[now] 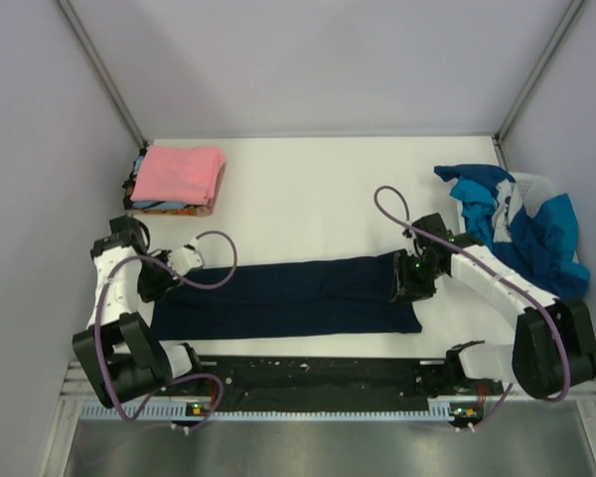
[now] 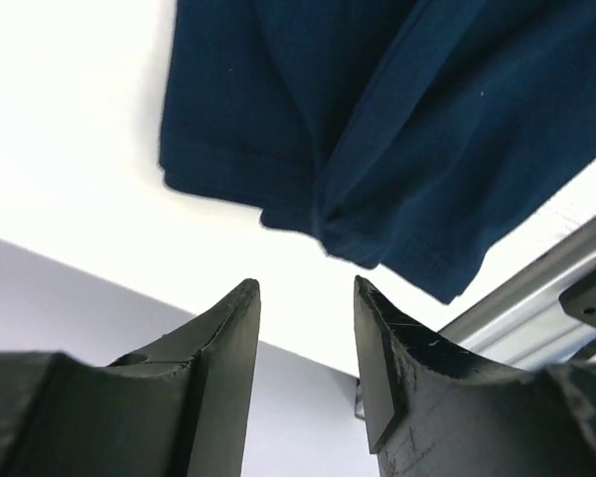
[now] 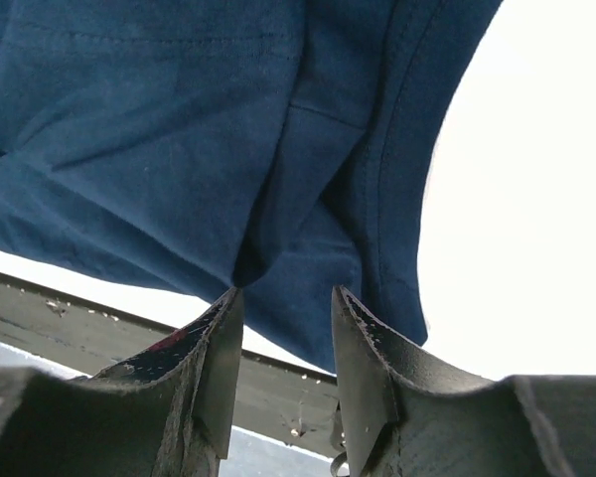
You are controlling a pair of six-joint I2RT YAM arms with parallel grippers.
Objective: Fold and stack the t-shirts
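The dark navy t-shirt lies folded into a long strip across the front of the white table. My left gripper is open and empty just off the strip's left end; the left wrist view shows that gripper a little short of the shirt's hem. My right gripper is open at the strip's right end. In the right wrist view that gripper has its tips right at the navy cloth, with nothing clamped. A folded stack with a pink shirt on top sits at the back left.
A loose heap of teal, blue and white shirts lies at the right edge of the table. A black mounting rail runs along the near edge and also shows in the right wrist view. Grey walls enclose the sides and back.
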